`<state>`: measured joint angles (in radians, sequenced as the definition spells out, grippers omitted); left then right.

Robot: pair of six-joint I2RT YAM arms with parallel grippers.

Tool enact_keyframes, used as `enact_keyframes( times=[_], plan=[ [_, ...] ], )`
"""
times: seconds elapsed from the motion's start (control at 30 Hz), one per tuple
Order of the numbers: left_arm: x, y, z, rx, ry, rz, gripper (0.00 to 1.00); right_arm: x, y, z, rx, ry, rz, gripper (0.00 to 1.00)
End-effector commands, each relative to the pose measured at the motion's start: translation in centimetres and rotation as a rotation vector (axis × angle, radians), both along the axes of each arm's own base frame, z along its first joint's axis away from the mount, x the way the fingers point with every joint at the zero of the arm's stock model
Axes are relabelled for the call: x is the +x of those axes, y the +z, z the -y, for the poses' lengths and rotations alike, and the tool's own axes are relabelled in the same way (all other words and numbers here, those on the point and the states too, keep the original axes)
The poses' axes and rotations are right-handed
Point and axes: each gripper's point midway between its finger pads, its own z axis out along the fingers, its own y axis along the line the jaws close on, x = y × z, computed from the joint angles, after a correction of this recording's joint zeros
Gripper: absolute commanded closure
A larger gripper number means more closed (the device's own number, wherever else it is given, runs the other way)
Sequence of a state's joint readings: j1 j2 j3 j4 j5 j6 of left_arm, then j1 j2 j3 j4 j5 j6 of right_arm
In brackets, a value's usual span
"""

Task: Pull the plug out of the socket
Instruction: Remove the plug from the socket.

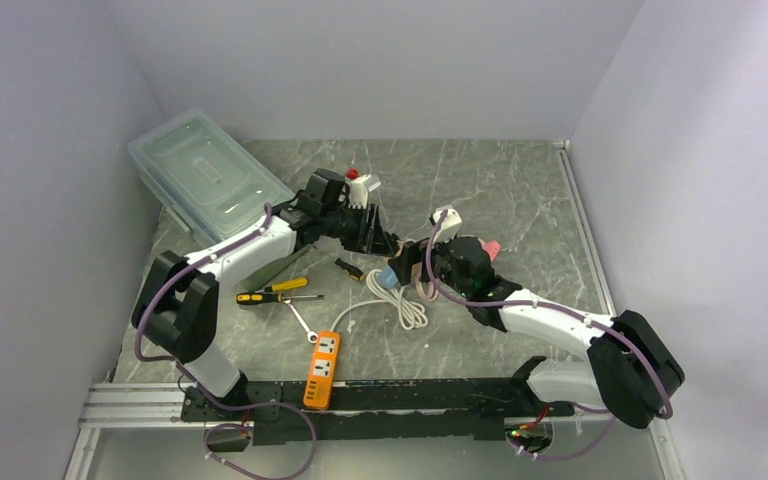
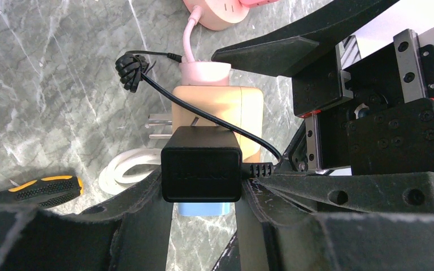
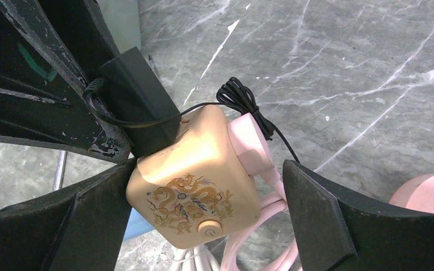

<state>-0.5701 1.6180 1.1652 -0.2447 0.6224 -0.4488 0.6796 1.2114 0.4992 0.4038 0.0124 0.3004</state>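
A beige cube socket (image 3: 195,180) with a dragon print hangs in the air over mid-table, also in the left wrist view (image 2: 215,110) and small in the top view (image 1: 405,262). A black plug (image 2: 202,164) with a thin black cord sits in one face of it (image 3: 135,96). A pink plug (image 3: 248,138) and a blue plug (image 2: 203,210) sit in other faces. My left gripper (image 2: 202,192) is shut on the black plug, one finger on each side. My right gripper (image 3: 209,169) straddles the cube: its left finger touches the cube, its right finger stands apart from it.
A pink round socket (image 3: 429,195) lies just beyond the cube. A white cord coil (image 1: 407,305), screwdrivers (image 1: 278,292), a wrench (image 1: 302,325) and an orange power strip (image 1: 323,368) lie nearer the bases. A clear lidded bin (image 1: 210,180) stands back left.
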Motion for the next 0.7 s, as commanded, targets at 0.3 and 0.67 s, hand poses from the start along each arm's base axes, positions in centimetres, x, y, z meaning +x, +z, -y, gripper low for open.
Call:
enact_keyframes(
  times=[0.3,0.67],
  plan=[
    [-0.1,5.0,0.7,-0.142,-0.038,0.089,1.00,1.6,0.8,-1.2,0.033,-0.006,-0.010,0.05],
    [-0.7,6.1,1.2,-0.193,-0.097,0.084,1.00,1.4,1.6,-0.6,0.038,-0.009,0.044,0.64]
  ],
)
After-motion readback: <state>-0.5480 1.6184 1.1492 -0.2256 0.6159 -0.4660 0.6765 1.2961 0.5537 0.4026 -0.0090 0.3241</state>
